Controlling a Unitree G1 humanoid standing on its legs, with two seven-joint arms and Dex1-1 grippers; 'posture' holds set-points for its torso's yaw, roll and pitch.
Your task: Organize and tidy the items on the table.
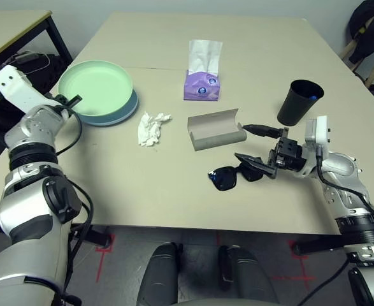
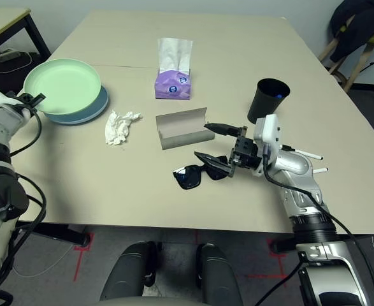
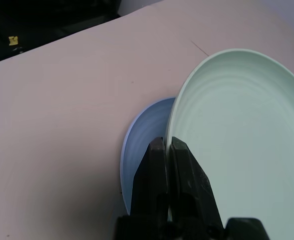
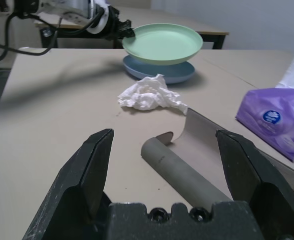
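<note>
My left gripper [image 1: 72, 101] is shut on the rim of the pale green plate [image 1: 96, 86], holding it tilted just above the light blue plate [image 1: 128, 113] at the table's [image 1: 142, 191] left side. The crumpled white tissue [image 1: 152, 127] lies beside the plates. At the front right my right gripper [image 1: 255, 145] stands open, with nothing held. Its fingers point at the end of the open grey glasses case [image 1: 215, 129], just above the black sunglasses [image 1: 228, 176]. The purple tissue box [image 1: 202, 86] stands further back. A black cup [image 1: 299, 102] stands at the right, and two thin white rods show by my right forearm.
A smaller dark-legged side table [image 1: 14, 25] stands off the far left corner, with cables below it. A chair with a dark bag [image 1: 371, 32] is beyond the far right edge. A thin seam crosses the beige top behind the plates.
</note>
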